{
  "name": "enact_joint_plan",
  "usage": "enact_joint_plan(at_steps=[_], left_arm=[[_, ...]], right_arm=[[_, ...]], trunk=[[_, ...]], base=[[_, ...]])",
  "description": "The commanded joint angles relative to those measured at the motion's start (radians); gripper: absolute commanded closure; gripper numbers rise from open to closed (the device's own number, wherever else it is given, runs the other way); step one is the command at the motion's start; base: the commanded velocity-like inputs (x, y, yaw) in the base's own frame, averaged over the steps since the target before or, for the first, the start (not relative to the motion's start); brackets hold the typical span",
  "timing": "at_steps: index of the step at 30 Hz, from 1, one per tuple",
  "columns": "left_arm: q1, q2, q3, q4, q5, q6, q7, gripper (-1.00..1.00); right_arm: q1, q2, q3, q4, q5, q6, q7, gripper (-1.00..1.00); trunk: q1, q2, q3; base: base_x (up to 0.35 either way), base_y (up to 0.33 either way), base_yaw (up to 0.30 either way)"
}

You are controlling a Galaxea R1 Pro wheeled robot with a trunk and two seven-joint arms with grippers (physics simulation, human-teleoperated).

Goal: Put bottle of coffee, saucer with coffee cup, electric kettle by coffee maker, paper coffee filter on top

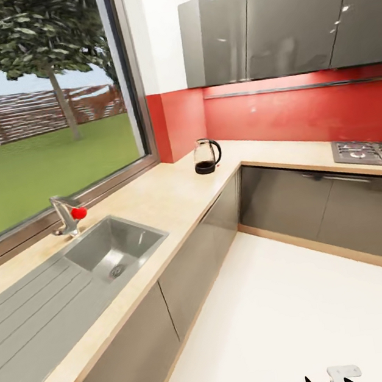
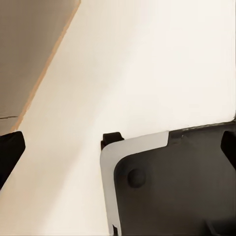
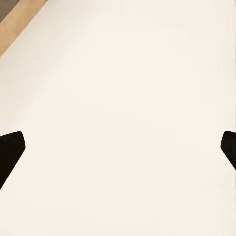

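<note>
I am looking down over an L-shaped light speckled wood-toned kitchen countertop [image 1: 173, 197] running above grey cabinet fronts [image 1: 291, 200]. The rounded dark smoky translucent electric kettle [image 1: 206, 155] with its black handle and base is standing upright in the corner of that worktop, just in front of the red backsplash [image 1: 289, 112] and well apart from the grey steel sink [image 1: 114, 246] and its tap with a red knob [image 1: 70, 214] under the window. A gas hob [image 1: 371, 153] is sitting at the far right of the counter.

In the left wrist view, my left gripper [image 2: 118, 147] is hanging over the pale floor [image 2: 147, 64] with its two black fingertips spread wide, nothing between them; a dark grey part of the robot is lying below it. My right gripper [image 3: 118, 147] is likewise spread wide over bare pale floor, holding nothing.
</note>
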Motion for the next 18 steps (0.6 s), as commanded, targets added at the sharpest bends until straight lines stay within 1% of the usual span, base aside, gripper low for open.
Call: enact_joint_plan(at_steps=[1, 18], left_arm=[[0.000, 0.001, -0.004, 0.001, 0.010, -0.004, -0.002, -1.00], [0.000, 0.001, -0.004, 0.001, 0.010, -0.011, -0.002, -1.00]], right_arm=[[-0.001, 0.000, -0.009, 0.001, 0.004, -0.003, 0.006, -1.00], [-0.001, 0.000, -0.009, 0.000, 0.001, -0.003, 0.001, -1.00]], trunk=[[0.001, -0.001, -0.001], [0.001, -0.001, 0.006]], base=[[0.243, -0.196, -0.299], [0.243, -0.196, -0.299]])
